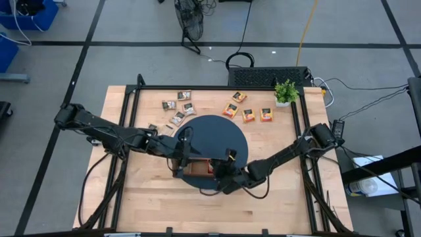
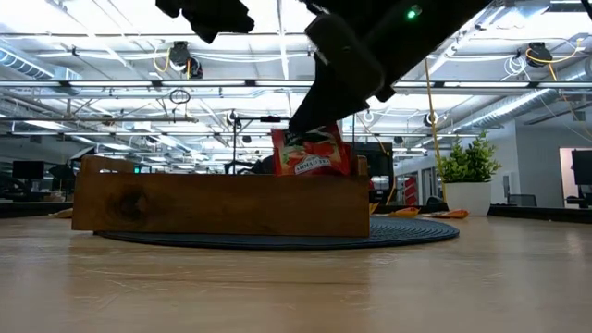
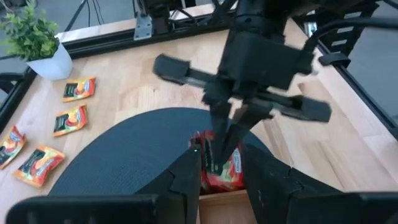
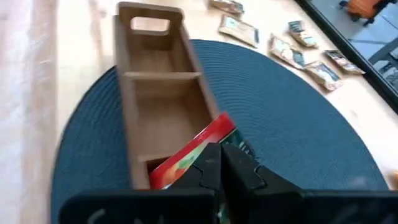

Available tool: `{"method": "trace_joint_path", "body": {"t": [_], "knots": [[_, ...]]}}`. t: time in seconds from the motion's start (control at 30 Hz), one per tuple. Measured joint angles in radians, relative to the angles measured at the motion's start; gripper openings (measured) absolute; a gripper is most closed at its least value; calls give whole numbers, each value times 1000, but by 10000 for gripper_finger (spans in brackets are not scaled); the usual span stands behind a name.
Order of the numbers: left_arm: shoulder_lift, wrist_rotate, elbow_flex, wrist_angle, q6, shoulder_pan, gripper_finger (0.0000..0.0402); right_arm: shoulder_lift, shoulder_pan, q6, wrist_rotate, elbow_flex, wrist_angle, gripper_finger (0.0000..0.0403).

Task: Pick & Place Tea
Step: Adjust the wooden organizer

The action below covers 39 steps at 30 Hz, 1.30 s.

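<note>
Right gripper (image 4: 219, 163) fills my right wrist view, fingers pinching a red sachet (image 4: 189, 155) over the near end compartment of the tray (image 4: 163, 93); the other two compartments hold nothing. Left wrist view: left gripper (image 3: 221, 180) hangs just short of that sachet (image 3: 230, 169), fingers spread, gripping nothing. Orange sachets (image 3: 69, 118) lie beyond the tray toward the plant (image 3: 37, 40). Low view: the sachet (image 2: 310, 153) stands tilted, its lower part behind the tray wall (image 2: 222, 203). High view: both grippers meet over the tray (image 1: 197, 168) on the mat (image 1: 214, 131); brown sachets (image 1: 179, 108) lie beyond the tray, off the mat.
</note>
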Motion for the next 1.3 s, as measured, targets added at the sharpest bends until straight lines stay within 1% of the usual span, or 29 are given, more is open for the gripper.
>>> {"method": "trace_joint_path", "body": {"t": [0.1,0.17,0.3,0.43,0.67,0.8,1.0,1.17,1.3], "knots": [[0,0,0,1,-6,0,120,0,25,-24,45,0,5,0],[0,0,0,6,-6,0,120,0,39,-34,52,0,9,0],[0,0,0,20,-6,0,120,0,40,-19,-7,0,-17,0],[0,0,0,25,-3,1,120,0,17,25,-31,0,-94,0],[0,-1,0,24,8,1,120,6,-23,42,-101,1,-139,0],[0,-1,0,24,8,1,120,7,-25,68,-130,2,-176,0],[0,-1,0,23,8,1,120,8,2,75,-138,2,-177,0],[0,-1,0,24,8,1,120,7,-2,109,-138,2,-199,0],[0,-1,0,23,7,1,120,46,-1,107,-125,3,-165,0]]}}
